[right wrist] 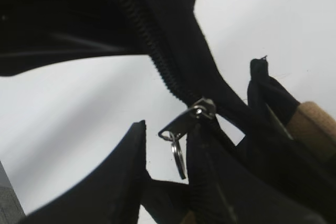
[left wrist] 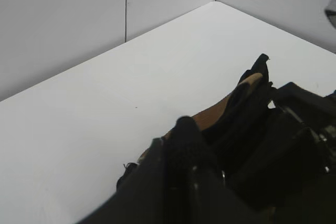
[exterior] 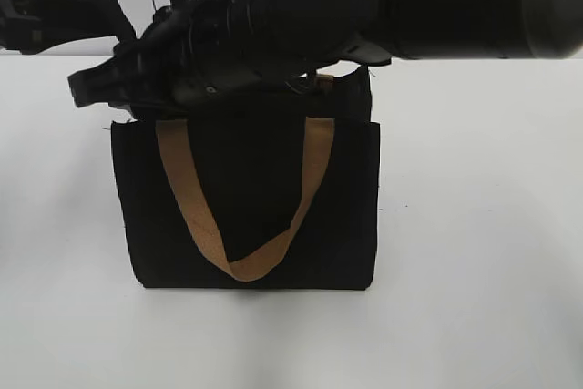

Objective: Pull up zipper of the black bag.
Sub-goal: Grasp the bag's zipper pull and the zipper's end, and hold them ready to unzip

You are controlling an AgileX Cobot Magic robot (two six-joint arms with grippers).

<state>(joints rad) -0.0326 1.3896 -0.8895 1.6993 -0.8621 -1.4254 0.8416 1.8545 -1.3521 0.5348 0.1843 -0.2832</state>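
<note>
The black bag (exterior: 255, 225) stands upright on the white table, with a tan handle (exterior: 246, 266) hanging down its front. Both arms crowd over its top edge. In the right wrist view the zipper (right wrist: 152, 51) runs away along the bag's top. Its silver pull tab (right wrist: 181, 124) with a small ring hangs between the fingers of my right gripper (right wrist: 168, 150), which is open and not touching it. My left gripper (left wrist: 173, 145) is closed on black fabric at the bag's top edge, beside the tan handle (left wrist: 215, 111). In the exterior view the zipper is hidden behind the arms.
The white table (exterior: 474, 225) extends on all sides of the bag. Grey wall panels (left wrist: 63, 24) stand behind the table's far edge. The right arm's thick body (exterior: 437, 2) fills the upper right of the exterior view.
</note>
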